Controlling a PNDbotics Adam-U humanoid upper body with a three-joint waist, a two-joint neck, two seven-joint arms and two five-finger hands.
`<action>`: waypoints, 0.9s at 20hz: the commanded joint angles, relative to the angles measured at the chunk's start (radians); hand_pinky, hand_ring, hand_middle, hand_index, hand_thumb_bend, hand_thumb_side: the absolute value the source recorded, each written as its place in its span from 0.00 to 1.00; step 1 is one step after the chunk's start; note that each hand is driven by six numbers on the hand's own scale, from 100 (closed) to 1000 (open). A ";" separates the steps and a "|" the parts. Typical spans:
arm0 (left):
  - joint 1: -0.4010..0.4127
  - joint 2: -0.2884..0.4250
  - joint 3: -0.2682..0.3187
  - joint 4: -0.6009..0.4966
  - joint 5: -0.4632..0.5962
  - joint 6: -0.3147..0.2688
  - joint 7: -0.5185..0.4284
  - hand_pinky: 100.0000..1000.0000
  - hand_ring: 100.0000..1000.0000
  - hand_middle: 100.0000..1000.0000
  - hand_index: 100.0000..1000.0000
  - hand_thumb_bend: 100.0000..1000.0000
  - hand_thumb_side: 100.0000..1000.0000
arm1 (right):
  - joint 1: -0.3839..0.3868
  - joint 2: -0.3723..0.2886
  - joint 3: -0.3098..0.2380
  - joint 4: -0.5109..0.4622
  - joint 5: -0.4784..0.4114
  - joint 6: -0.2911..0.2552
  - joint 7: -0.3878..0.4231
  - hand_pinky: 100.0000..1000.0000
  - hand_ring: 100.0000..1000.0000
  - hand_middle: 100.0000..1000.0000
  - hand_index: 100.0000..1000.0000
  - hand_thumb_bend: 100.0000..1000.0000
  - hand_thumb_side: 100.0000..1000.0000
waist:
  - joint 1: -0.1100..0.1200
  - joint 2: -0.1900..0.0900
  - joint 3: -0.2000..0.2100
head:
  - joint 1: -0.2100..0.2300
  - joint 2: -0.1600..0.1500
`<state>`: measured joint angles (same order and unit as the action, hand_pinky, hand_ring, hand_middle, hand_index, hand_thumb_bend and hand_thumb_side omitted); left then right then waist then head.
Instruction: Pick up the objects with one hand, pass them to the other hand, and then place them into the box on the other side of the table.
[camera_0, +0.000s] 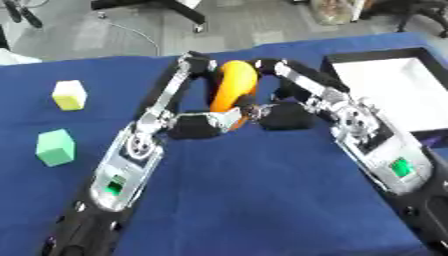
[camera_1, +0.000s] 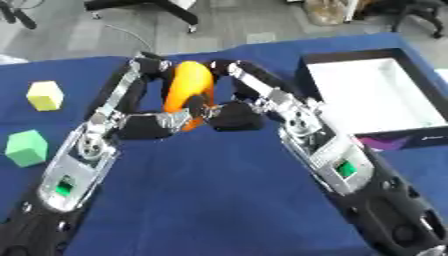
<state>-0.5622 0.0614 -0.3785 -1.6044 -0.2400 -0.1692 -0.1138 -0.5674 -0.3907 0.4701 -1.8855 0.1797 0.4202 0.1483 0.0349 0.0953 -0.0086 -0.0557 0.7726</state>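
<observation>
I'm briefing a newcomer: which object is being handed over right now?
On the blue table, look between the two hands, left of the white-lined box. The curved orange object there is the only one off the table; the yellow cube and green cube sit far left.

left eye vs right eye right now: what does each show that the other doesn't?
Only the left eye view: nothing of substance; it crops the box at the right edge.

Only the right eye view: the whole white-lined box, including its near wall with a purple patch.

Both: the left hand and right hand meeting at mid-table around the orange object, fingers curled on it, plus the yellow cube and the green cube on the table's left.
</observation>
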 joint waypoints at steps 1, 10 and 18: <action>-0.017 0.001 0.002 -0.009 -0.009 -0.001 0.005 0.67 0.35 0.13 0.39 0.25 0.09 | -0.019 -0.002 -0.007 -0.014 -0.007 -0.009 -0.039 0.17 0.96 0.49 0.61 0.00 0.23 | -0.017 0.005 -0.001 | -0.001 -0.003; -0.014 -0.005 0.017 0.024 -0.027 -0.001 0.033 0.67 0.35 0.13 0.39 0.26 0.09 | -0.013 0.004 -0.006 -0.007 -0.014 -0.022 -0.127 0.15 0.94 0.44 0.41 0.00 0.26 | -0.019 0.009 -0.003 | 0.003 -0.003; -0.006 -0.010 0.031 0.067 -0.050 0.006 0.069 0.68 0.37 0.18 0.44 0.27 0.10 | 0.000 0.013 -0.017 0.011 -0.008 -0.043 -0.220 0.14 0.92 0.41 0.36 0.00 0.24 | -0.020 0.012 -0.008 | 0.006 -0.003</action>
<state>-0.5576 0.0591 -0.3532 -1.5348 -0.2819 -0.1639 -0.0523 -0.5531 -0.3812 0.4644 -1.8613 0.1755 0.3828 -0.0540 0.0310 0.1012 -0.0167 -0.0537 0.7726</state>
